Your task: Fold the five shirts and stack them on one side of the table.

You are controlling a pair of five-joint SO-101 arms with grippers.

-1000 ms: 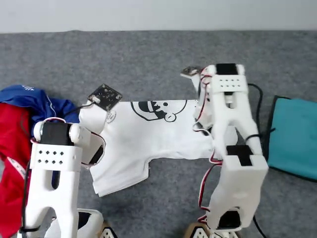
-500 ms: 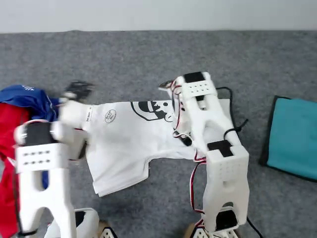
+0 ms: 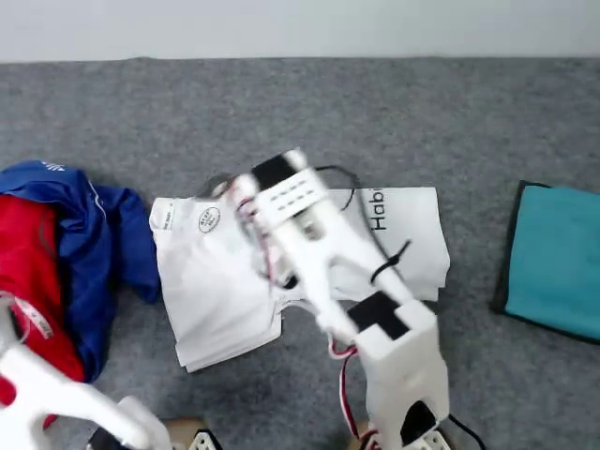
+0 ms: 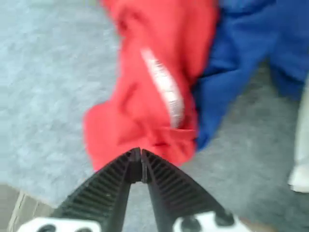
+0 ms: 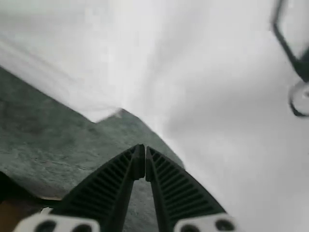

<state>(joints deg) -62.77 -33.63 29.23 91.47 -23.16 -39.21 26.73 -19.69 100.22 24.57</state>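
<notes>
A white shirt (image 3: 216, 291) lies flat mid-table, with dark print near its right end (image 3: 377, 208). The right arm (image 3: 309, 234) stretches leftward across it. In the right wrist view my right gripper (image 5: 144, 153) is shut with nothing in it, above the white shirt's (image 5: 217, 96) edge where it meets the grey table. A red shirt (image 3: 33, 272) and a blue shirt (image 3: 98, 234) lie crumpled at the left. My left gripper (image 4: 140, 158) is shut and empty, just above the red shirt (image 4: 154, 72), with the blue shirt (image 4: 241, 58) beyond.
A teal folded shirt (image 3: 553, 262) rests at the table's right edge. The left arm (image 3: 42, 394) sits low at the near left corner. Grey carpet-like tabletop (image 3: 375, 112) stretches bare behind the shirts.
The right arm swung left from the white shirt's right side across its middle. The left arm drew back from the shirt's left collar area to the near left corner, over the red shirt.
</notes>
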